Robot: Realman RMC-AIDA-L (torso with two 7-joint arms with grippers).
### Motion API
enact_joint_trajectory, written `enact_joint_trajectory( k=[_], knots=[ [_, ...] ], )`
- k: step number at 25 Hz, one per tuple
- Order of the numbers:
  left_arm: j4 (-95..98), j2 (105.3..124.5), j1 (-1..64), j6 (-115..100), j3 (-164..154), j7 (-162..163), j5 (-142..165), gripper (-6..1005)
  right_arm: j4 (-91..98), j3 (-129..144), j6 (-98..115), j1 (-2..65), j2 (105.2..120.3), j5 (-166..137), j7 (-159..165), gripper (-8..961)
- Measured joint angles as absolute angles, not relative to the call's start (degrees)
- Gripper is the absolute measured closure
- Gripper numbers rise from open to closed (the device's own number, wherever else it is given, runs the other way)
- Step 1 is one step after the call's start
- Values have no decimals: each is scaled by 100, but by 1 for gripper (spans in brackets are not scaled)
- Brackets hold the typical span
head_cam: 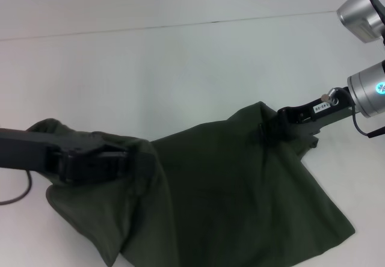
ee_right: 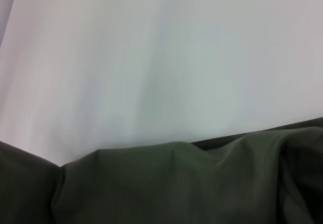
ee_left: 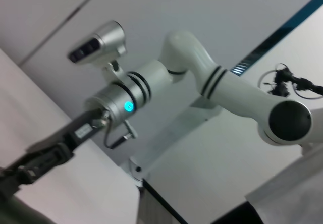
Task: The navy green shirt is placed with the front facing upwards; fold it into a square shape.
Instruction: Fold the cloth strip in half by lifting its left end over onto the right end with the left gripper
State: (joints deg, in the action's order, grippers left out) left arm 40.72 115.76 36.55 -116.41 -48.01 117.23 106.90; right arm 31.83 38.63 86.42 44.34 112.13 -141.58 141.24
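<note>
The navy green shirt [head_cam: 228,195] is a dark olive heap at the near side of the white table, pulled up between my two grippers. No lettering or label shows on the shirt. My left gripper [head_cam: 133,157] is shut on a bunched edge of the shirt at the left and holds it off the table. My right gripper [head_cam: 269,130] is part open at the shirt's far right edge, which peaks up at it. The rest of the cloth hangs and drapes below them. The right wrist view shows a fold of the shirt [ee_right: 176,188] with bare table behind it.
The white table [head_cam: 180,68] stretches bare behind the shirt to its far edge [head_cam: 180,25]. A dark cable [head_cam: 18,196] loops under my left arm. The left wrist view shows my right arm [ee_left: 126,105] and its camera.
</note>
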Motion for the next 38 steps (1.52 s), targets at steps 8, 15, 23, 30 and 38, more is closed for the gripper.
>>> enact_joint_trajectory(
  k=[8, 15, 23, 30, 38],
  knots=[
    [3720, 11797, 4089, -11592, -5143, 11531, 10690, 992, 3156, 3905, 8610, 4499, 11270, -14158, 14119, 482],
    [3653, 12063, 4484, -11484, -5414, 11476, 10691, 993, 3130, 3911, 8575, 4522, 11291, -14160, 14107, 482],
    [3392, 12342, 4910, -10859, -5933, 11475, 10703, 993, 3124, 3911, 8541, 4520, 11324, -14160, 14101, 483],
    [3163, 12403, 5283, -10317, -5999, 11611, 10649, 993, 3167, 3910, 8586, 4509, 11329, -14159, 14113, 483],
    [2682, 12450, 5768, -9889, -6380, 11614, 10630, 993, 3173, 3906, 8586, 4492, 11328, -14159, 14119, 483]
  ],
)
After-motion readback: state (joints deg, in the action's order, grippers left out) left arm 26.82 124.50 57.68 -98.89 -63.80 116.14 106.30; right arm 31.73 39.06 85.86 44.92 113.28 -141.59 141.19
